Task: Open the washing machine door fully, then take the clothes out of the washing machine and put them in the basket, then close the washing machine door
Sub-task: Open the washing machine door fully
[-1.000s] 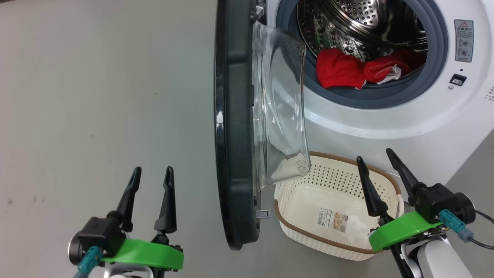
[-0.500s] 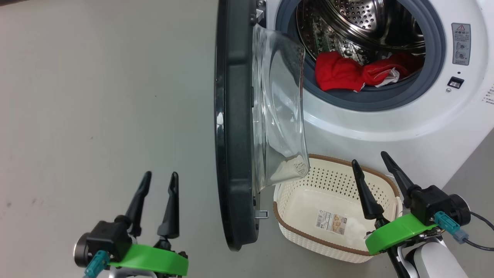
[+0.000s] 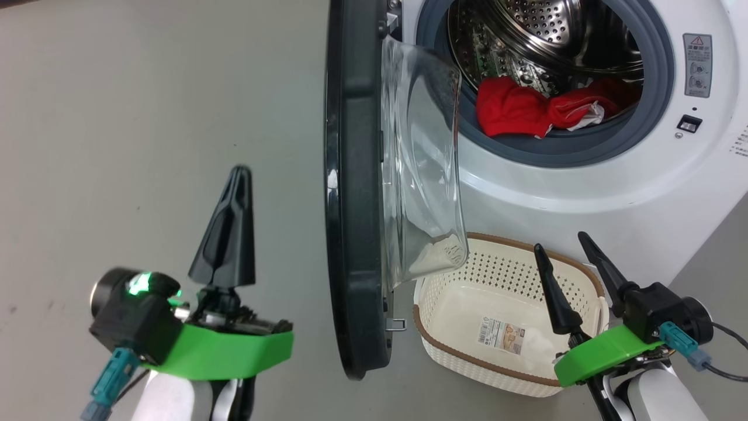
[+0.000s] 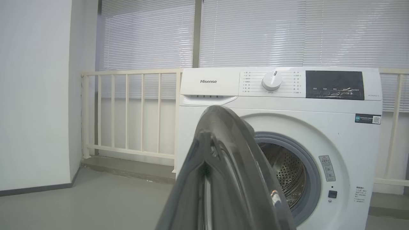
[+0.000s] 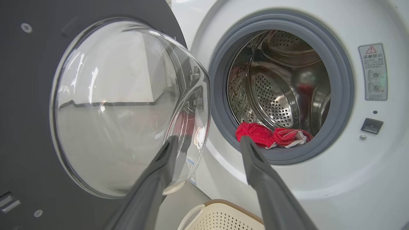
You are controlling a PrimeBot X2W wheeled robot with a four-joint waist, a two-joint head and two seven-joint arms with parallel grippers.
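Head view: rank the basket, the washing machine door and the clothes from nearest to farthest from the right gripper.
1. basket, just beneath the right gripper.
2. washing machine door, off to its left.
3. clothes, ahead inside the drum.

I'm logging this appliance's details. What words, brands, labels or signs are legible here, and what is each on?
"Hisense": brand mark on the top panel of the washing machine, left of the dial.
Warning label right of the drum opening: red triangle sign, characters too small to read.
Dial and display print, dark QR label: too small to read.
Sticker in the basket: barcode, print unreadable.
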